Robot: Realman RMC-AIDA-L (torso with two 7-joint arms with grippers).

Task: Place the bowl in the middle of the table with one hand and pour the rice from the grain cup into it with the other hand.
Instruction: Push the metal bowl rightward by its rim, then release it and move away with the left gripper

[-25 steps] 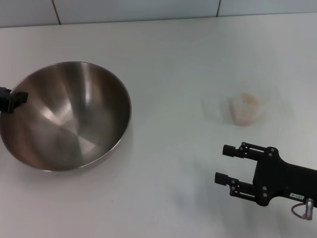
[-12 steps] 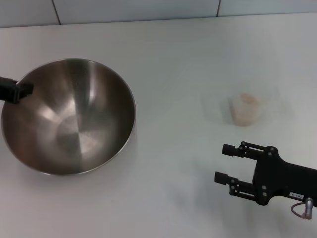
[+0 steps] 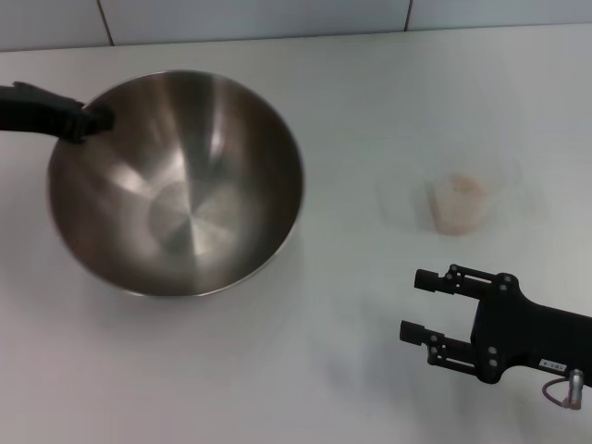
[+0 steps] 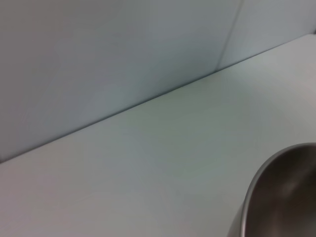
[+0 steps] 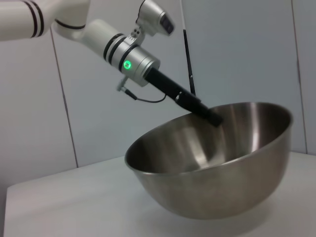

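Your left hand (image 3: 92, 120) grips the slippery steel bowl (image 3: 185, 194) by its rim; your right hand (image 3: 421, 303) waits open, so hold firmly.

The mixing bowl (image 3: 176, 185) is held up over the left of the table (image 3: 351, 111); the grain cup (image 3: 458, 203), seemingly holding rice (image 3: 460, 188), stands well right.

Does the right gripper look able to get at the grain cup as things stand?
Probably yes. The right gripper is open, with bare table between it and the grain cup; the bowl, held by the left gripper, is off to the side.
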